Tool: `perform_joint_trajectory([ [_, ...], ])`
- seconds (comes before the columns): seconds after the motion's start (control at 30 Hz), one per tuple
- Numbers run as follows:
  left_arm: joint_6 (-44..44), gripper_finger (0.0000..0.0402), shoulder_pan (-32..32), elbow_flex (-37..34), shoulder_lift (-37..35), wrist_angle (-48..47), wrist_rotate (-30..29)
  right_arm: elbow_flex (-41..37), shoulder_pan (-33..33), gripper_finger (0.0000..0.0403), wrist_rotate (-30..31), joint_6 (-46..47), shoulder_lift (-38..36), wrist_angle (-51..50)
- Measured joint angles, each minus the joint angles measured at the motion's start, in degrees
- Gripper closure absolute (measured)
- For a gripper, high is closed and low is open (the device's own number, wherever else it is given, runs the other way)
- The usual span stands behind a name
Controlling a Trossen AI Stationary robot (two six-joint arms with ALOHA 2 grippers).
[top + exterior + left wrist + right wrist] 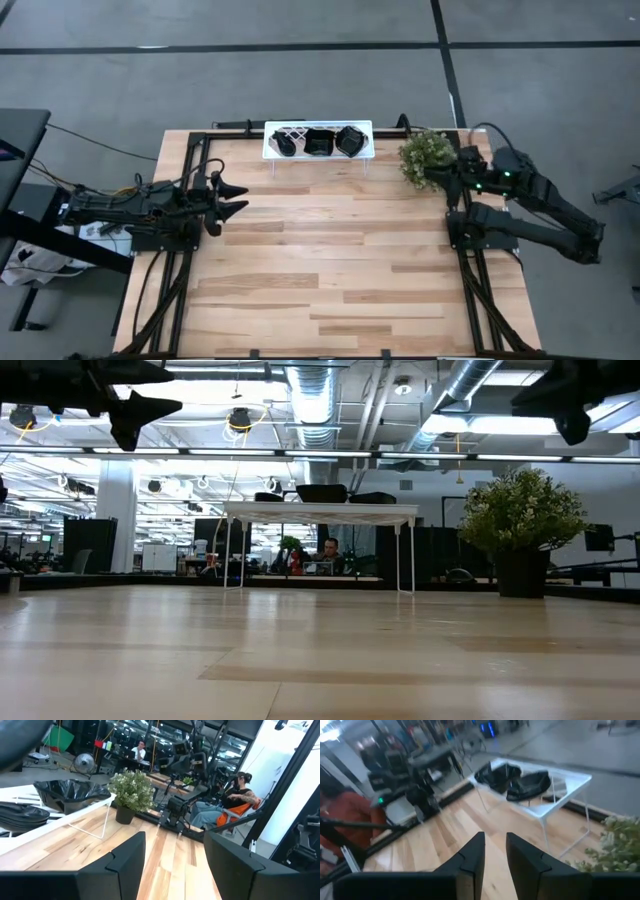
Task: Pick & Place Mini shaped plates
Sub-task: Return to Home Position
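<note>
Three mini shaped plates, glossy black, sit side by side in a white lattice rack (318, 140) that stands on thin legs at the table's far edge: a teardrop one (286, 143), a square one (320, 142) and a third (350, 141). The right wrist view shows two of them (497, 775) (530, 785). My left gripper (243, 199) (174, 840) hovers open over the table's left part, pointing level toward the right, with nothing between its fingers. My right gripper (495, 839) (445, 178) hangs at the right rear beside a plant, its fingers a narrow gap apart and empty.
A small potted plant (428, 157) stands at the far right, between the rack and my right gripper. Black frame rails (190, 160) run along the table's left, right and far edges. Bare wood (330, 260) fills the middle and near part. People sit in the room beyond.
</note>
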Motion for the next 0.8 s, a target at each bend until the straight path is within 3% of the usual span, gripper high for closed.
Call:
perform_joint_trajectory([
  [0.47,2.84,0.0198,0.02,-0.77,-9.08,-6.71,-0.66,-11.64,0.0,0.0329,1.41,3.64,-16.35,4.06],
  [0.8,2.84,0.0198,0.08,-6.65,-15.73,-6.78,-0.85,-20.35,0.01,0.0329,1.48,4.96,-16.31,12.79],
])
